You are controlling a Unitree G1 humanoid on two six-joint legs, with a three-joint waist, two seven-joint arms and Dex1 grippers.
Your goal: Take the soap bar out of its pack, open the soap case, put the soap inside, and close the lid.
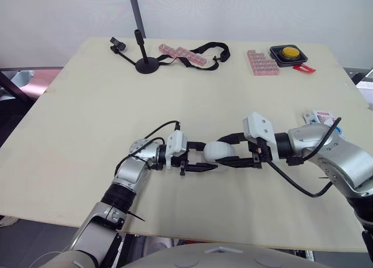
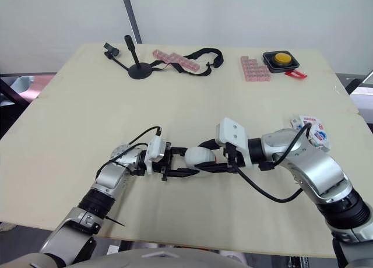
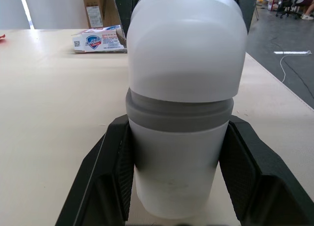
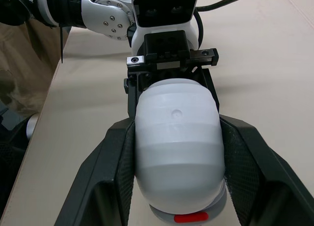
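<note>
Clamped near the middle of the worktop: soap case, left hand closed on one end, right hand on the other, opposed grips apparently for pulling it open. Soap pack by the right edge, well apart.

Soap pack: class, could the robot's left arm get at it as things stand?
Probably not. The left gripper is shut on the soap case, and the soap pack lies near the right edge of the table, beyond the right arm.
</note>
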